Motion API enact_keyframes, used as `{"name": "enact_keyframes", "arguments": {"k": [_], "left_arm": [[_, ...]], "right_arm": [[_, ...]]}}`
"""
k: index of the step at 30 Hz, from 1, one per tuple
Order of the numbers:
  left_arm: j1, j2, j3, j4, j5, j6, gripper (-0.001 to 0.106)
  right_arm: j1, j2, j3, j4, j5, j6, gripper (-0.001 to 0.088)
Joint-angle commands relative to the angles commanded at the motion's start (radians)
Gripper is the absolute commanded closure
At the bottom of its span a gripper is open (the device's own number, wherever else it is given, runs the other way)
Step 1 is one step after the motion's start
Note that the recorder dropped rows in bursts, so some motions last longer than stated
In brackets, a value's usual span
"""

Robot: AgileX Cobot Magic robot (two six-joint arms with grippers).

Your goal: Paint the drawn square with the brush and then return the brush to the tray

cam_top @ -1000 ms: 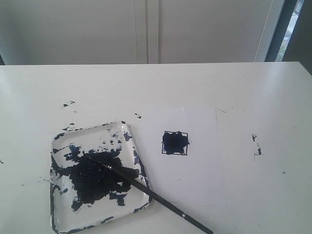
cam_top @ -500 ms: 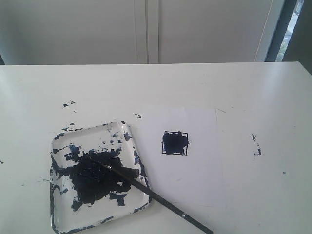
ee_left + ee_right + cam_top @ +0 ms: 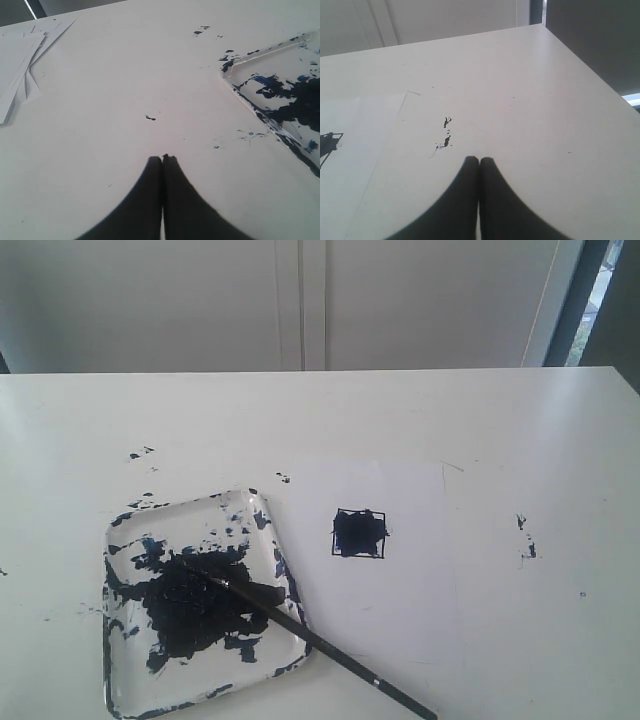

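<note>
The tray (image 3: 125, 530) sits at the front left of the table, blotched with dark blue paint; its corner also shows in the left wrist view as the tray (image 3: 240, 92). The brush (image 3: 300, 632) lies with its bristles in the tray's paint and its handle over the rim, tail pointing front right. The drawn square (image 3: 359, 533) on the white sheet is smeared dark blue; its edge shows as the drawn square (image 3: 327, 142). My left gripper (image 3: 162, 158) is shut and empty. My right gripper (image 3: 479, 159) is shut and empty. Neither arm shows in the exterior view.
A white paper sheet (image 3: 400, 580) lies under the square. Dark paint specks (image 3: 525, 538) mark the table right of it, and more specks (image 3: 140, 453) lie behind the tray. Loose paper sheets (image 3: 20, 60) show in the left wrist view. The table's edge (image 3: 590, 65) is close on the right.
</note>
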Motion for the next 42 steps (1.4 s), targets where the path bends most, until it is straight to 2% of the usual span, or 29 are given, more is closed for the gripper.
{"name": "enact_keyframes", "arguments": {"k": [5, 10, 13, 42], "left_arm": [[0.000, 0.000, 0.000, 0.000, 0.000, 0.000, 0.105], [0.000, 0.000, 0.000, 0.000, 0.000, 0.000, 0.105], [0.000, 0.000, 0.000, 0.000, 0.000, 0.000, 0.105], [0.000, 0.000, 0.000, 0.000, 0.000, 0.000, 0.105]], "right_arm": [[0.000, 0.000, 0.000, 0.000, 0.002, -0.034, 0.0868], [0.000, 0.000, 0.000, 0.111, -0.009, -0.306, 0.0868], [0.000, 0.000, 0.000, 0.182, -0.009, -0.401, 0.0868], [0.000, 0.000, 0.000, 0.153, -0.009, -0.359, 0.0868]]}}
